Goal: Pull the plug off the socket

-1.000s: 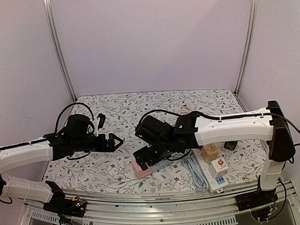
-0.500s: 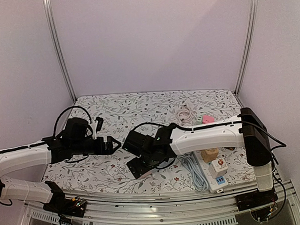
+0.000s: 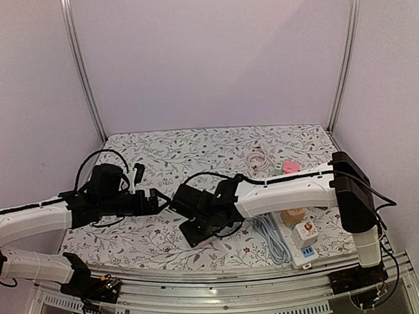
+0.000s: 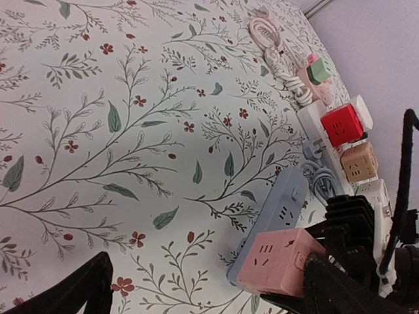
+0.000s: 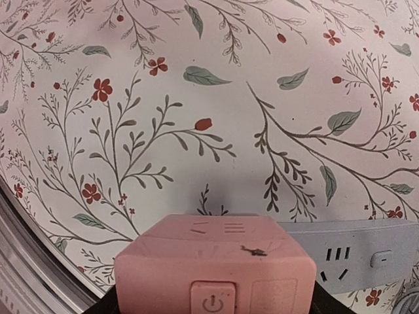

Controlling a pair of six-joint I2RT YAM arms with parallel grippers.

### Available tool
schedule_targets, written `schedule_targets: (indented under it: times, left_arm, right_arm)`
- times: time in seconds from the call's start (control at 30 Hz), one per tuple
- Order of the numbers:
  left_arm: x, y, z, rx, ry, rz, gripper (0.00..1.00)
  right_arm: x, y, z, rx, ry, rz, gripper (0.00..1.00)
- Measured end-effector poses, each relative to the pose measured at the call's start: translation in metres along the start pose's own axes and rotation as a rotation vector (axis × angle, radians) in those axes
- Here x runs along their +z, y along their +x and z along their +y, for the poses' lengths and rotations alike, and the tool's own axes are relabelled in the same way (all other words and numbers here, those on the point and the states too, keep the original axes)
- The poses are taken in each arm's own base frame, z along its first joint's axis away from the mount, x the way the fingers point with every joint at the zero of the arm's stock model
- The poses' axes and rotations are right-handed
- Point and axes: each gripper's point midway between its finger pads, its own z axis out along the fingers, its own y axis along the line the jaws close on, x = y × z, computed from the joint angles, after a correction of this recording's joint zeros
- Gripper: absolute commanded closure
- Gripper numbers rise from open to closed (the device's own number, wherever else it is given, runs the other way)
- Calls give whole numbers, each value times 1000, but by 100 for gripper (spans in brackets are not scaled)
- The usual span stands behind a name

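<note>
Your right hand sits low over the near middle of the table, its arm stretched across from the right. It is there because the pink cube plug is there, seated on one end of the grey-blue socket strip close to the table's front rail.

In the right wrist view the cube fills the space between the fingers, with a dark sliver of finger at each lower corner. So the hand is at a middling width and brackets the plug on two opposite flanks. Whether the pads actually press on it I cannot tell (the contact line runs off the bottom of that view). Straddling the cube squarely makes sense. A pull straight off the strip's face wants an even hold on both sides, or the cube may cock in its socket.

Your left hand hangs just beside it on the left, spread wide and holding nothing. Its wrist view frames plug and strip between its fingertips. I read that as readiness to pin the strip down, since a light strip would likely lift along with the plug. As far as I can see it is not yet on the strip.

The white strip carrying the red cube and tan cube lies well apart to the right and plays no part here. My judgement is that the grasp is the step in hand and the pull has not begun.
</note>
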Motion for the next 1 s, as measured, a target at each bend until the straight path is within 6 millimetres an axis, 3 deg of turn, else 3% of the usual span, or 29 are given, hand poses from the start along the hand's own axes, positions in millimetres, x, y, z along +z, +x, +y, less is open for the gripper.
schedule_targets:
  times: [0.2,0.5,0.77,1.0]
  left_arm:
    - [1,2,-14,-67,84,17,0]
    - [12,24,-29,-182,220,101,0]
    - [34,53,-46,-210,276,239,0]
    - [56,54,-58,-246,301,266,5]
  right_arm:
    - [-7,2,-2,1,-48,-76,55]
    - [-56,-8,7,-26,-238,-269,55]
    - [-89,-22,17,-69,-346,-404,54]
    - [-98,-19,23,-110,-370,-424,54]
